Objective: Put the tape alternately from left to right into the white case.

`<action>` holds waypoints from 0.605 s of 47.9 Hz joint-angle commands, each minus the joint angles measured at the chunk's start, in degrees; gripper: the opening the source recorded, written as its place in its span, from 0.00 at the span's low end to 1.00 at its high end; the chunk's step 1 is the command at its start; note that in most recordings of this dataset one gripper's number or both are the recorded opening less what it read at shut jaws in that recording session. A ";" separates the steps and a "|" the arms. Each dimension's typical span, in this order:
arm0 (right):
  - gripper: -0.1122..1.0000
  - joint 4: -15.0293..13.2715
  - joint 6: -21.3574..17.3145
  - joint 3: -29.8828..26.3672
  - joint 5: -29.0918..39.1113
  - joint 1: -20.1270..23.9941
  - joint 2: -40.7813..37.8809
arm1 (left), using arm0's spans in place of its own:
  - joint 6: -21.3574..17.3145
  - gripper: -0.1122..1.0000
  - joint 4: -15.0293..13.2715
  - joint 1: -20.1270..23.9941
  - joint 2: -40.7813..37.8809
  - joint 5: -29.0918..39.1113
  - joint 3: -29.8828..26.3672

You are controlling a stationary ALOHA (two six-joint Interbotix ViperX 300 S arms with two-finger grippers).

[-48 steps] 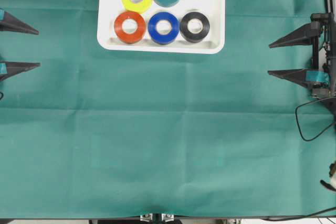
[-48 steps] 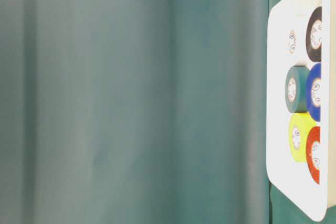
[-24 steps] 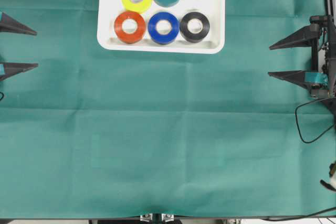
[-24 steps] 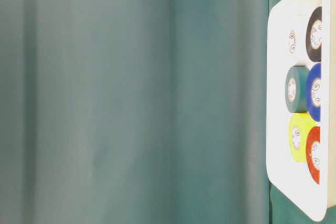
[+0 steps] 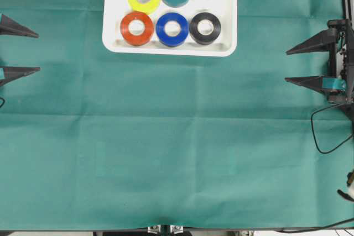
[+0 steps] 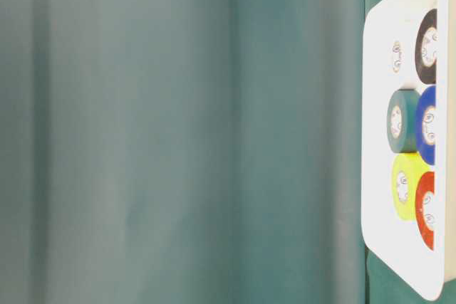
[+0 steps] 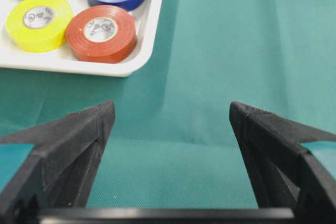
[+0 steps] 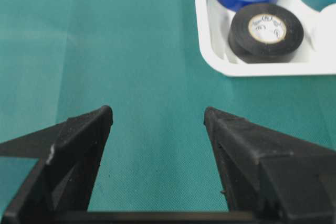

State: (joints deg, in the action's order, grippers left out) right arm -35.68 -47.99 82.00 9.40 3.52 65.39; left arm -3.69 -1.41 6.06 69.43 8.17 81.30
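Tape: all six rolls sit in the white case [image 5: 169,48] | left hand [image 5: 37,52] spread, empty | right hand [image 5: 286,66] spread, empty | you keep both clear of the rim.

Overhead view: straight down, far, whole green cloth [image 5: 177,153] covered, white case [image 5: 113,4] at 12 o'clock. Table-level view: low, rotated sideways, same case [image 6: 377,40] at 3 o'clock. Wrist views: close, forward over cloth; case corners at 11 o'clock [image 7: 147,30] and 1 o'clock [image 8: 202,19].
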 commanded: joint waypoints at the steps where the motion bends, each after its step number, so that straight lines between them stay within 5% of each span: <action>1: 0.81 -0.18 0.00 -0.26 -0.18 -0.09 0.00 | 0.09 0.64 0.09 0.26 -0.44 -1.49 -0.18; 29: 0.81 0.09 -0.18 1.76 -0.53 -0.09 0.97 | 0.09 0.64 0.09 0.18 -0.35 -2.29 0.35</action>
State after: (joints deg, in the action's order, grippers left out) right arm -35.77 -48.08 84.20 9.40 3.52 66.71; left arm -3.60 -1.41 6.06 69.43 6.50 82.27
